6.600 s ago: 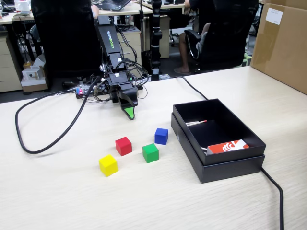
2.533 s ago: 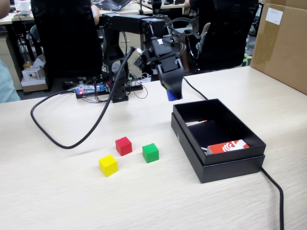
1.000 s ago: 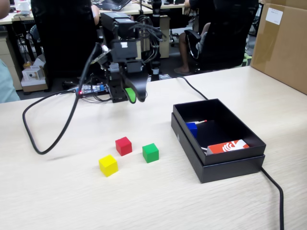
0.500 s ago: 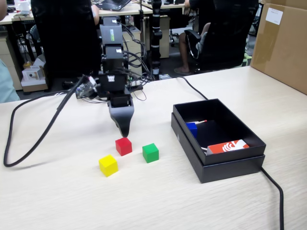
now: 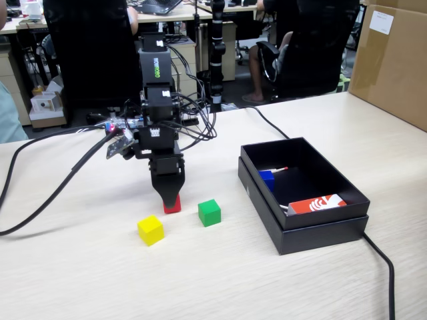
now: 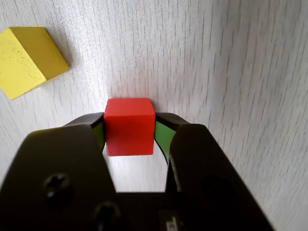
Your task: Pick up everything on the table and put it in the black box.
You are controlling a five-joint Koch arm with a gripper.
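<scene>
My gripper (image 5: pixel 171 201) stands upright on the table (image 5: pixel 93 280), its jaws pressed against both sides of the red cube (image 5: pixel 173 206). In the wrist view the red cube (image 6: pixel 129 127) sits squarely between the green-lined fingers (image 6: pixel 162 136), and the gripper (image 6: pixel 129 119) is shut on it while it rests on the wood. The yellow cube (image 5: pixel 151 230) lies just front-left of it and shows at the top left of the wrist view (image 6: pixel 29 60). The green cube (image 5: pixel 209 213) is to the right. The blue cube (image 5: pixel 267 180) lies inside the black box (image 5: pixel 320 233).
An orange-and-white card (image 5: pixel 317 203) and a thin stick lie in the black box. Black cables trail across the table on the left (image 5: pixel 60 190) and past the box's right corner (image 5: pixel 380 260). A brown cardboard box (image 5: pixel 393 60) stands at the far right.
The gripper carried the blue cube to the black box and dropped it there. It then swung back left, came down, and now grips the red cube.
</scene>
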